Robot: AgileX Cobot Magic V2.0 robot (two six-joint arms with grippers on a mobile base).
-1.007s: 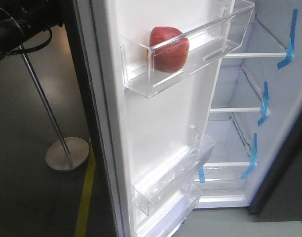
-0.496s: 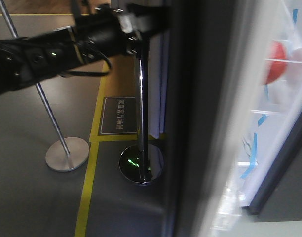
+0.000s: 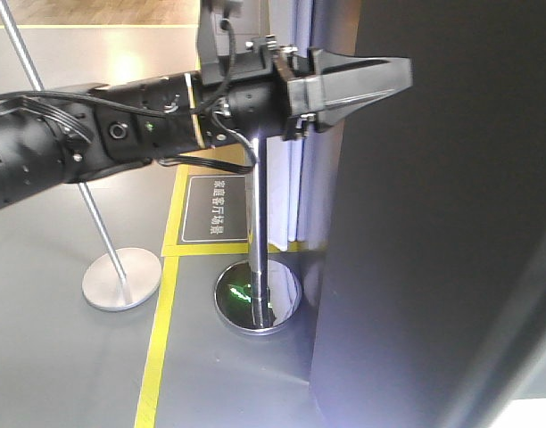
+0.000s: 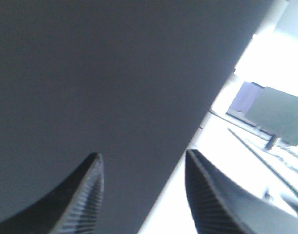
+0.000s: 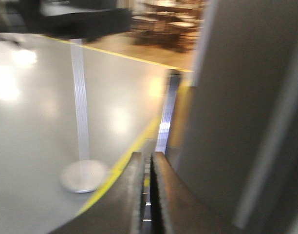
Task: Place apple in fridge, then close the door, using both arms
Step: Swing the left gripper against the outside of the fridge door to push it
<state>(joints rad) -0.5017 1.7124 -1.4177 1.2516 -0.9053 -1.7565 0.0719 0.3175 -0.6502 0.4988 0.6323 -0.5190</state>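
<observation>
The door's (image 3: pixel 442 232) dark-grey outer face fills the right half of the front view and hides the fridge interior and the apple. My left arm reaches in from the left, and my left gripper (image 3: pixel 403 71) has its tips against the door's upper outer face. In the left wrist view the left gripper (image 4: pixel 141 163) is open, both ribbed fingers (image 4: pixel 90 180) right up at the dark door (image 4: pixel 100 73), with nothing between them. My right gripper (image 5: pixel 147 158) is slightly open and empty, beside a dark-grey panel (image 5: pixel 246 97) on its right.
A chrome stanchion post (image 3: pixel 255 223) with a round base stands just left of the door. A second stanchion base (image 3: pixel 121 278) sits farther left. A yellow floor line (image 3: pixel 157 357) and a floor sign (image 3: pixel 215 208) mark the grey floor. A blurred stanchion (image 5: pixel 83 173) is in the right wrist view.
The door has swung from wide open, with the apple in its upper bin, round to showing only its dark outside. My left arm has moved right along with it.
</observation>
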